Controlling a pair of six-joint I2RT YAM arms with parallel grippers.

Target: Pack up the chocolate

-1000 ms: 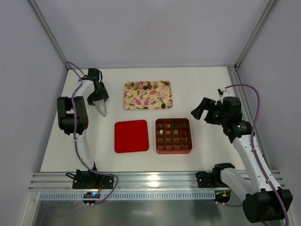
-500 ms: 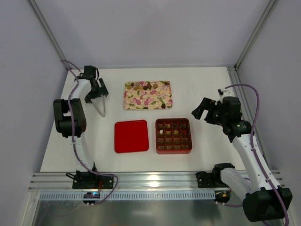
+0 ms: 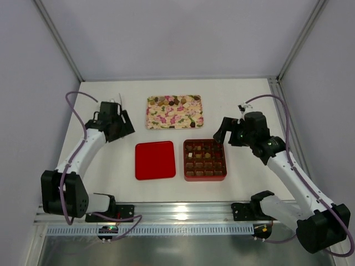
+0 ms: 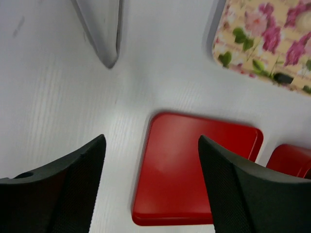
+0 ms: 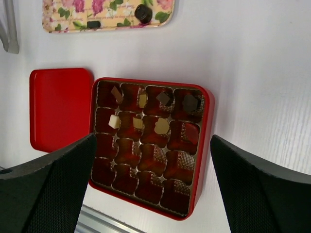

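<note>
Several pieces of chocolate point(image 3: 169, 101) lie along the far edge of the flowered tray point(image 3: 183, 117); one dark piece point(image 5: 143, 13) shows in the right wrist view. More chocolate point(image 5: 162, 126), pale and dark, sits in the two far rows of the red box point(image 3: 204, 177), whose rim point(image 5: 208, 145) frames a brown gridded insert. My right gripper point(image 3: 222, 134) point(image 5: 153, 138) hovers open above the box. My left gripper point(image 3: 126, 130) point(image 4: 151, 138) hangs open and empty over the left part of the table, by the red lid point(image 3: 155, 160) point(image 4: 194, 174).
A grey pointed tool point(image 4: 104, 34) point(image 5: 7, 29) lies on the white table left of the tray. The lid lies flat just left of the box. An aluminium rail point(image 3: 183, 213) runs along the near edge.
The left arm has risen and moved toward the lid, leaving the grey tool behind it. The right gripper has moved left to above the box.
</note>
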